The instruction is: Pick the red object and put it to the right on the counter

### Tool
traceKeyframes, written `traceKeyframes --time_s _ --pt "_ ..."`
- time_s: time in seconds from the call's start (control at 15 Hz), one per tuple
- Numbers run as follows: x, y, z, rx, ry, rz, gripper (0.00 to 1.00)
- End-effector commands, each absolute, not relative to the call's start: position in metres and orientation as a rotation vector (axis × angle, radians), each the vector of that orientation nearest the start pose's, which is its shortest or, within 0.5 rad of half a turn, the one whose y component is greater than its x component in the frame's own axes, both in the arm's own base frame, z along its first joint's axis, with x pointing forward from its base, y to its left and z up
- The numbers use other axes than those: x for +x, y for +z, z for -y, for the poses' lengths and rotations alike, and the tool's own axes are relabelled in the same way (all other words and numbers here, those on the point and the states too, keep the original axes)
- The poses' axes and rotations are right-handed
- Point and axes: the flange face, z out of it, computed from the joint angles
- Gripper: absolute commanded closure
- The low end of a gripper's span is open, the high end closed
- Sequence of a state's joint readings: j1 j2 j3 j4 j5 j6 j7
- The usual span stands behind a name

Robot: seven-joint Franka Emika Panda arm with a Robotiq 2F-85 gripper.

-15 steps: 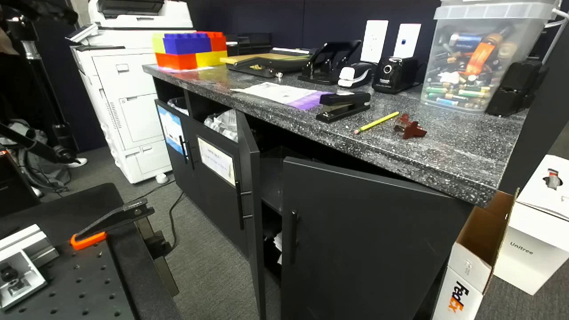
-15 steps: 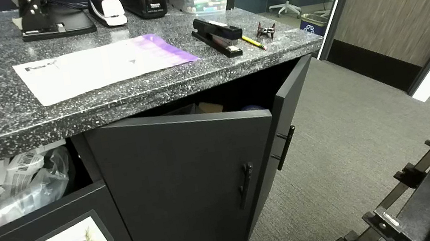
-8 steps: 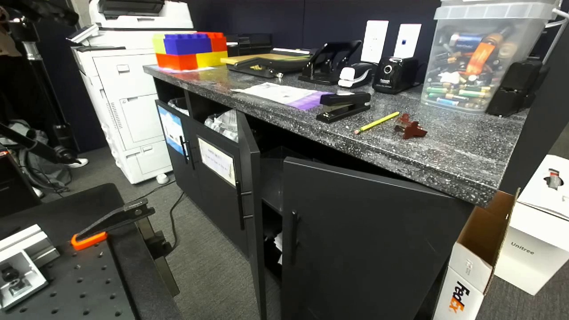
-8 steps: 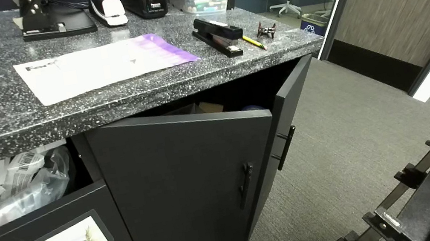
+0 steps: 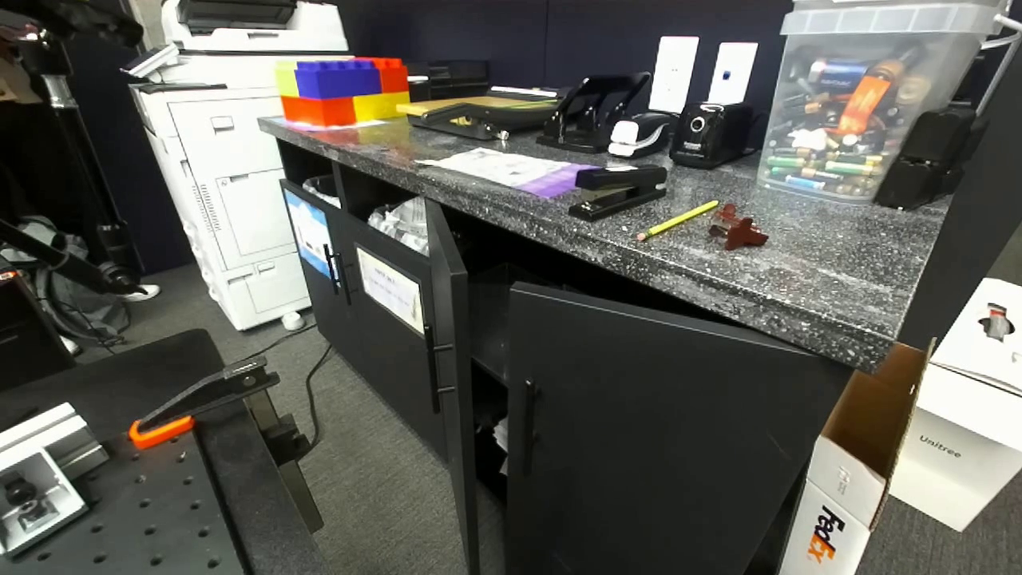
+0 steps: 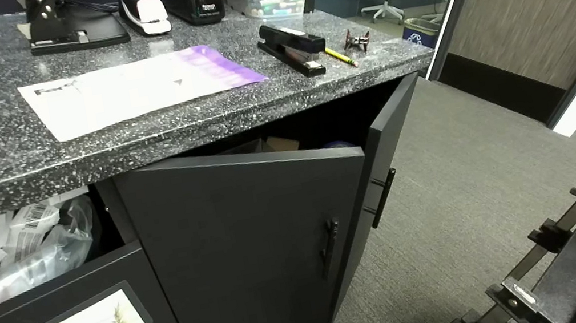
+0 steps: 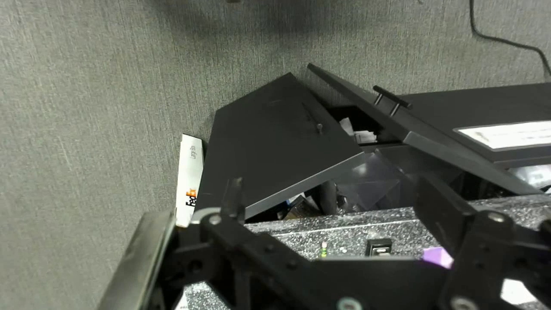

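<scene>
The red object (image 5: 741,231) is a small dark red lumpy piece on the counter (image 5: 838,255), right of the yellow pencil. It also shows in an exterior view (image 6: 357,41), near the counter's end. In the wrist view it is hidden, and the counter (image 7: 297,237) shows below the cabinet doors. My gripper (image 7: 338,198) is open, with its two fingers wide apart and nothing between them. The pencil's eraser end and the stapler's end show just past its black body. I cannot make out the gripper in either exterior view.
The pencil (image 5: 677,220) and black stapler (image 5: 616,192) lie left of the red object. A clear tub of batteries (image 5: 862,120) stands behind it. A purple-edged sheet (image 6: 138,92) lies further left. Open cabinet doors (image 5: 663,431) jut out below the counter; a FedEx box (image 5: 830,511) stands beside them.
</scene>
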State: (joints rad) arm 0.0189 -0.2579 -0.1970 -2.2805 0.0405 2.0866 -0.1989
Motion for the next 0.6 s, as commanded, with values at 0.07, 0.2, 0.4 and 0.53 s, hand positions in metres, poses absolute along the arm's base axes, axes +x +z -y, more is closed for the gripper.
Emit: traceKeyframes --time_s 0.07,0.2,0.4,0.53 --pt "0.562 0.432 0.116 -3.064 -0.087 -0.120 0.00" --pt "0.597 0.413 0.125 -3.064 -0.090 -0.173 0.00" --pt "0.649 0.378 0.126 -3.046 -0.073 -0.306 0.00" --pt "0.681 0.357 0.119 -3.061 -0.081 -0.358 0.00"
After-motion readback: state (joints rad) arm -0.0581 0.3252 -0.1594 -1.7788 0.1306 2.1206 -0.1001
